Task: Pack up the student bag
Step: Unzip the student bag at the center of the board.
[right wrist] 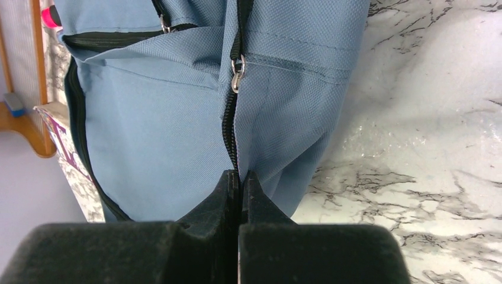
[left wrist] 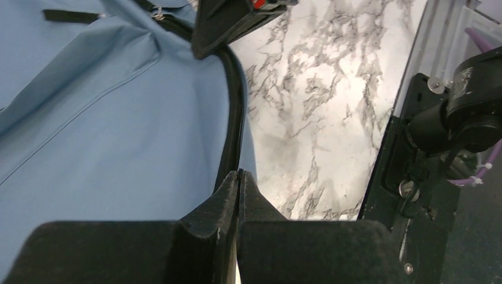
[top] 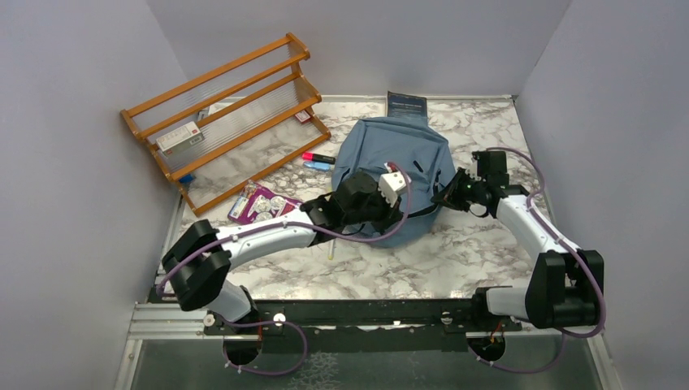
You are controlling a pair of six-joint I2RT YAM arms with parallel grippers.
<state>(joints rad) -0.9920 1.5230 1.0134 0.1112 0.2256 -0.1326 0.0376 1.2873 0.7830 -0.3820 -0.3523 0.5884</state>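
Backpack flat in the middle of the marble table, flanked by both arms. Left claw clenched, tips pressed together right at the black zipper band along the bag's edge. Right claw likewise clenched, tips meeting at one end of a side zipper, short of its metal pull. Cannot tell whether either pinches cloth or merely touches it.

Judged purpose: steadying the soft bag with the right claw while the left pulls the zipper along to open it.

Zipper teeth between pull and claw closed. Nothing of the inside on show, so contents unknown. Packing apparently not yet begun, judging by the loose supplies: pink marker and blue marker side by side just left of the bag, purple packet near the left arm, dark book flat behind the bag, touching it or nearly so. Wooden rack at far left, carrying a white-and-red box on a middle shelf; other small items there too hidden to name.
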